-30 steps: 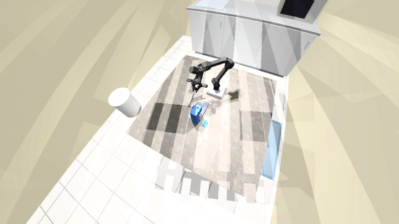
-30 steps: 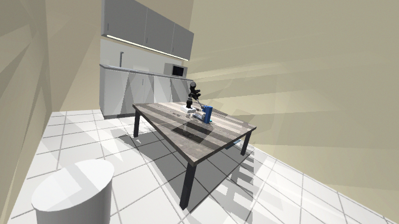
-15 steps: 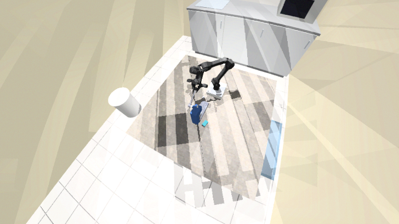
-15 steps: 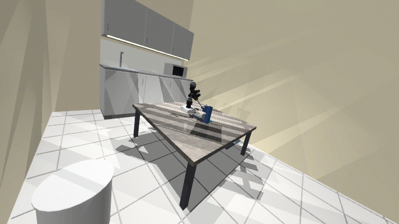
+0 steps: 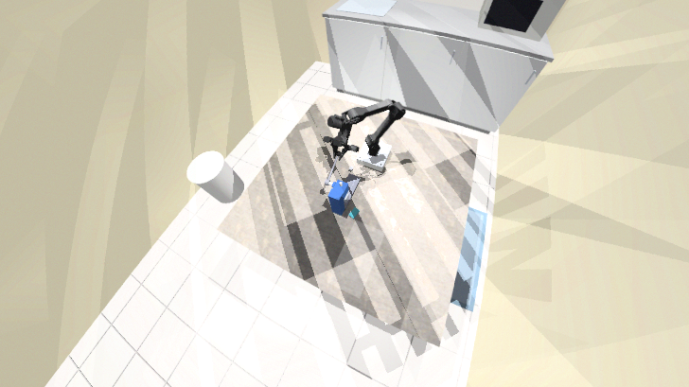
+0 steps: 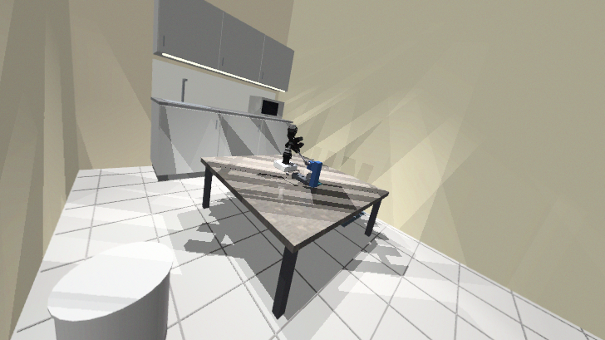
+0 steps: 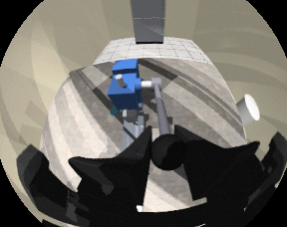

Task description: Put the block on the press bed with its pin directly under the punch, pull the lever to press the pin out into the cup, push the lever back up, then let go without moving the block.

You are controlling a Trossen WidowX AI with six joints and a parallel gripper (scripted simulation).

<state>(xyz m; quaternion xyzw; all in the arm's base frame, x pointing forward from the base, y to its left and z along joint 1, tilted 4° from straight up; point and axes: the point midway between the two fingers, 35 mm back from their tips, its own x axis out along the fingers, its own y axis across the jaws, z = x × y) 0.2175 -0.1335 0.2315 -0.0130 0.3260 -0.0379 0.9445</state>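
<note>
The blue press (image 5: 337, 198) (image 6: 316, 173) (image 7: 126, 92) stands on the table. Its grey lever (image 5: 332, 169) (image 6: 306, 162) (image 7: 161, 110) slants up from the pivot at the press's side towards the arm. My gripper (image 5: 339, 150) (image 6: 297, 148) (image 7: 162, 128) is shut on the black knob (image 7: 167, 151) at the lever's end, above the table. A small grey block (image 7: 131, 115) sits on the press bed (image 7: 133, 133) (image 5: 352, 186), close to the blue head. The pin and the punch tip cannot be made out. A small teal object (image 5: 353, 213) (image 7: 115, 111) is beside the press; whether it is the cup is unclear.
The arm's white base (image 5: 374, 159) (image 6: 285, 165) stands on the table (image 5: 406, 239) (image 6: 268, 202) near the press bed. A white cylinder (image 5: 213, 173) (image 6: 111, 282) stands on the floor beyond the table. A kitchen counter (image 5: 437, 26) is behind the arm.
</note>
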